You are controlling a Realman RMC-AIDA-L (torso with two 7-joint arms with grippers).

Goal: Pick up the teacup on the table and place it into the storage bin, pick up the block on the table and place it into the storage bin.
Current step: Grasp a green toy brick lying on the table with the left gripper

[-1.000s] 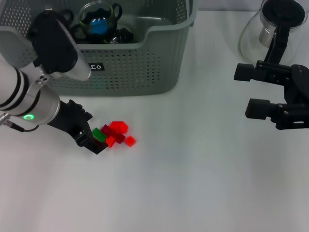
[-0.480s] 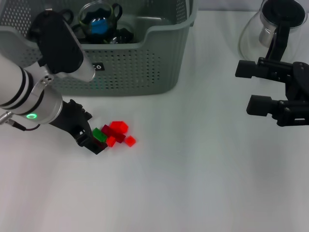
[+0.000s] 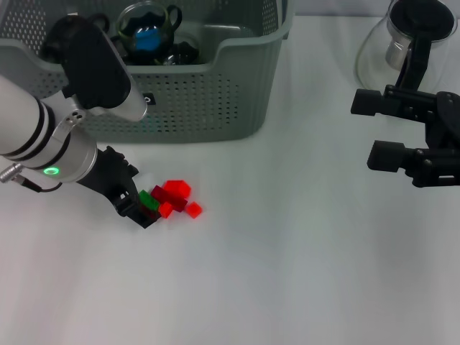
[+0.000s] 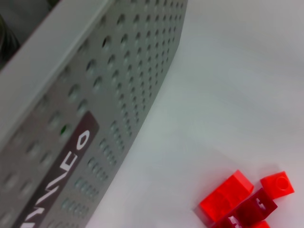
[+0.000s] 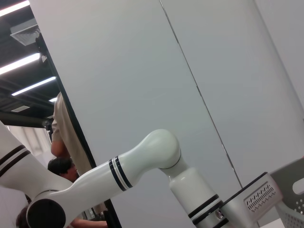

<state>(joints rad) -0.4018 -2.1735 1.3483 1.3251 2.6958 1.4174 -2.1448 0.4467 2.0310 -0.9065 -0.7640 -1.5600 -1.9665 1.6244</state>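
Observation:
The grey-green storage bin (image 3: 215,86) stands at the back left. A glass teacup (image 3: 147,30) with blue inside sits in it among dark items. In front of the bin lies a cluster of blocks: a green block (image 3: 149,199), a bright red block (image 3: 177,189), a dark red one (image 3: 172,203) and small red ones. My left gripper (image 3: 138,207) is down on the table right against the green block. The left wrist view shows the bin wall (image 4: 118,95) and the red blocks (image 4: 225,197). My right gripper (image 3: 363,133) hovers open and idle at the right.
A glass teapot (image 3: 410,36) with a black lid and handle stands at the back right, just behind the right gripper. The bin's black label (image 4: 57,175) faces the blocks. The white table (image 3: 287,273) stretches to the front and middle.
The left arm's upper housing has shifted slightly to the right while its gripper stays at the green block. The right gripper has stayed where it was.

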